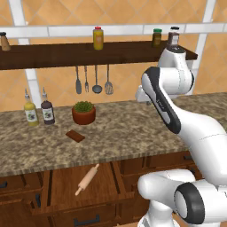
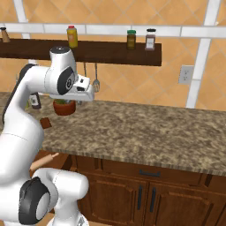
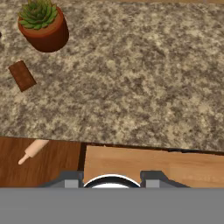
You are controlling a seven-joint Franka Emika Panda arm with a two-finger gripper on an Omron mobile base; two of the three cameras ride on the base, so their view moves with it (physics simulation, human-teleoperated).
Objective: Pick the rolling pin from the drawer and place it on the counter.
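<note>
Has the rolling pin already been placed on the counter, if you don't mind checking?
No, the rolling pin lies in the open drawer, below the counter edge.

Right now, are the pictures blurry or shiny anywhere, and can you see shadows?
Left base view: even light, no glare; the rolling pin looks soft-edged in the drawer. Right base view: the same flat light on the counter, with no bright spots. Hand view: the plant pot casts no visible shadow, and the counter's speckles look a little smeared.

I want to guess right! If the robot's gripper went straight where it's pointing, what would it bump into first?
Probably the counter: the gripper aims down at bare stone near its front edge, right of the rolling pin.
</note>
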